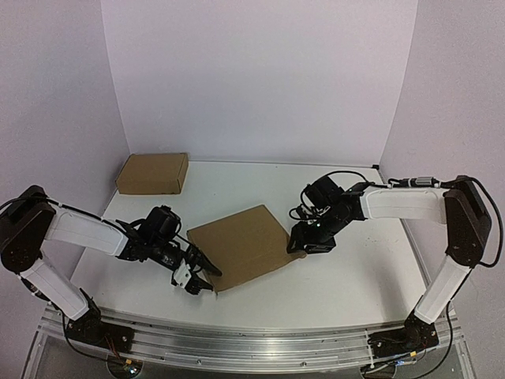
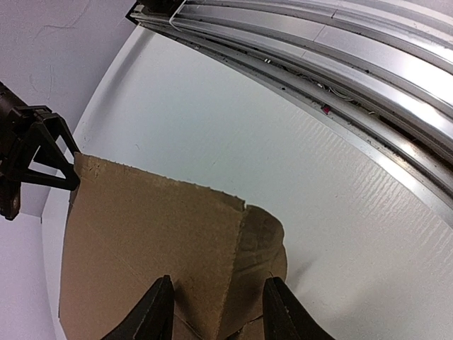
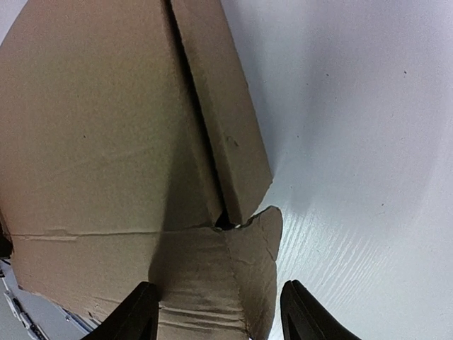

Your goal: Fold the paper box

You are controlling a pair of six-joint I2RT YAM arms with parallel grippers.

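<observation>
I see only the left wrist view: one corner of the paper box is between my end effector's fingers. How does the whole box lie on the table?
Observer: In the top view the paper box looks like a shallow closed box. It lies near the middle of the table, turned askew.
Operator: And what is at its right side, up close?
Observer: The right wrist view shows the right end effector open around a crumpled corner tab that sticks out from the box.
Operator: Is anything else on the table?
Observer: Yes. A smaller plain box sits at the far left corner, apart from the paper box.
</observation>
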